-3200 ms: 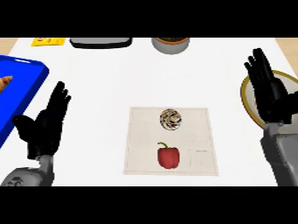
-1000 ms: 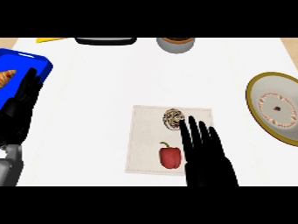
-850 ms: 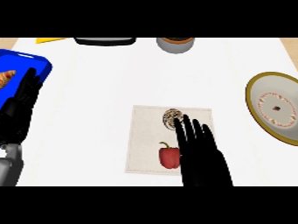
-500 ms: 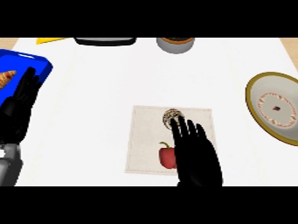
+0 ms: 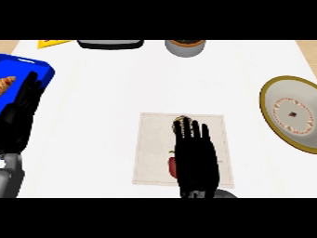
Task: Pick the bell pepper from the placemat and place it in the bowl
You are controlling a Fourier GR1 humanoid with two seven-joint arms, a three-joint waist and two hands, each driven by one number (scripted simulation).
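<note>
1. The right hand (image 5: pixel 196 158), fingers straight, lies flat over the placemat (image 5: pixel 150 148), covering most of the pepper (image 5: pixel 170 165), which peeks out at its 9 o'clock.
2. The left hand (image 5: pixel 20 111) rests open at 9 o'clock, over a blue tray (image 5: pixel 13 69).
3. The bowl (image 5: pixel 298 114) sits at 3 o'clock.

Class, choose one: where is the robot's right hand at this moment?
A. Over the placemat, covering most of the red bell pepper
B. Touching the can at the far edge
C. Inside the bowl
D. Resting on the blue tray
A. The right hand lies flat, fingers straight, over the placemat; only a red sliver of the bell pepper shows at its left side.
</note>
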